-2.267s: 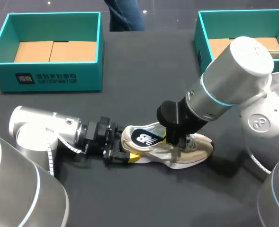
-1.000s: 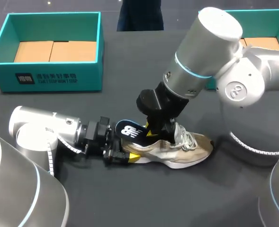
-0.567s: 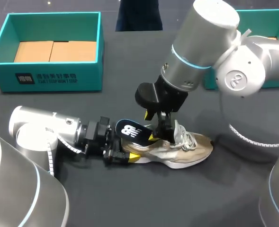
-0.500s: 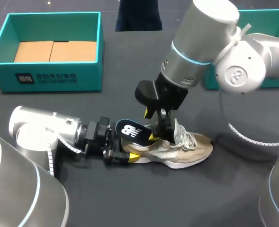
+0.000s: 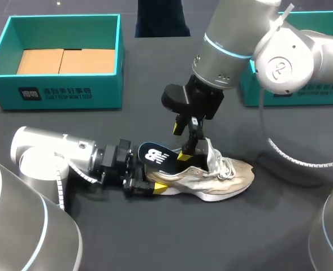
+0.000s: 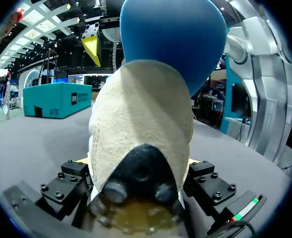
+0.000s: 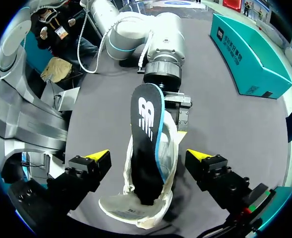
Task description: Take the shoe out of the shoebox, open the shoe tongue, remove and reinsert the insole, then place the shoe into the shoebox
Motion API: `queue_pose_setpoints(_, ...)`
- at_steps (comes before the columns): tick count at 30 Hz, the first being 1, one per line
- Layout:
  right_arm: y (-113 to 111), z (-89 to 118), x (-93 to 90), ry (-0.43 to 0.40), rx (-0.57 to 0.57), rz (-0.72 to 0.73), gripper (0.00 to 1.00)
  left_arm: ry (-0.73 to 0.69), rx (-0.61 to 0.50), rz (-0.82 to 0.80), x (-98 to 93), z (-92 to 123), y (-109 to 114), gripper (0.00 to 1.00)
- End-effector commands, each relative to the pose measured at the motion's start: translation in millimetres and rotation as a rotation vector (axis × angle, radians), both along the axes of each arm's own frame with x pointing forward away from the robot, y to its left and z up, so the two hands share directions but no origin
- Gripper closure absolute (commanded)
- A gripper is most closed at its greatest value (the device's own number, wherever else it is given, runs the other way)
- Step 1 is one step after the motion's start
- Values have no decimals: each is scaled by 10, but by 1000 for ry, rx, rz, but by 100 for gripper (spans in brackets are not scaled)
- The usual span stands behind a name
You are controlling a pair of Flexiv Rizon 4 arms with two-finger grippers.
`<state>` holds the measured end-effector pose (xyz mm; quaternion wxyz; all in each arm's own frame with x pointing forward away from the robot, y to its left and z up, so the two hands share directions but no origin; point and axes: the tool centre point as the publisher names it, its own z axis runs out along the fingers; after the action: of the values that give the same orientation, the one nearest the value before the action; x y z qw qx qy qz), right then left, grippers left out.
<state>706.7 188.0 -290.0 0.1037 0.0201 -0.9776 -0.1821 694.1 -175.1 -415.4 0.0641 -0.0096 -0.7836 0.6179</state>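
Shoe (image 5: 211, 175) is lying on the tabletop (image 5: 155, 237), outside the shoebox (image 5: 107, 84), with our left hand (image 5: 146, 183) clamping its heel. The insole (image 5: 155, 155) is sticking half out under our right hand (image 7: 148, 154), fingers apart. We are judging removal unfinished, with reinsertion and boxing remaining.

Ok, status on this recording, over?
Left gripper shut on shoe at the heel. Right gripper open, above the shoe. Insole partly out, heel end raised. Nothing blocking it.
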Motion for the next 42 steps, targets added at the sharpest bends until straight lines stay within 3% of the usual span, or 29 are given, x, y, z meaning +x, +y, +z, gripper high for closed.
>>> queue_pose_setpoints(1, 34, 20, -32, 58, 71, -32, 0, 0, 2, 1, 0, -3, 1, 100)
queue_pose_setpoints(4, 61, 71, -38, 162, 84, -49, 0, 0, 2, 1, 0, -3, 1, 100)
queue_pose_setpoints(10, 162, 59, -41, 261, 69, -22, 0, 0, 2, 1, 0, -3, 1, 100)
queue_pose_setpoints(11, 171, 55, -39, 275, 61, -23, 4, 0, 2, 1, 0, -3, 1, 100)
queue_pose_setpoints(16, 188, 51, -21, 310, 46, -29, 12, 0, 2, 1, 0, -3, 1, 100)
queue_pose_setpoints(17, 197, 41, -17, 317, 39, -31, 15, 0, 2, 1, 0, -3, 1, 100)
queue_pose_setpoints(18, 199, 33, -16, 322, 41, -29, 25, 0, 2, 1, 0, -3, 1, 100)
queue_pose_setpoints(19, 211, 18, -16, 331, 45, -25, 27, 0, 2, 1, 0, -3, 1, 100)
queue_pose_setpoints(22, 244, -26, -15, 359, 46, -17, 24, 0, 2, 1, 0, -3, 1, 100)
queue_pose_setpoints(26, 271, -100, -9, 398, 50, -7, 34, 0, 2, 1, 0, -3, 1, 100)
queue_pose_setpoints(31, 288, -173, 4, 435, 63, 4, 32, 0, 2, 1, 0, -3, 1, 100)
queue_pose_setpoints(42, 319, -324, -23, 519, 108, 38, 38, 0, 2, 1, 0, -3, 1, 100)
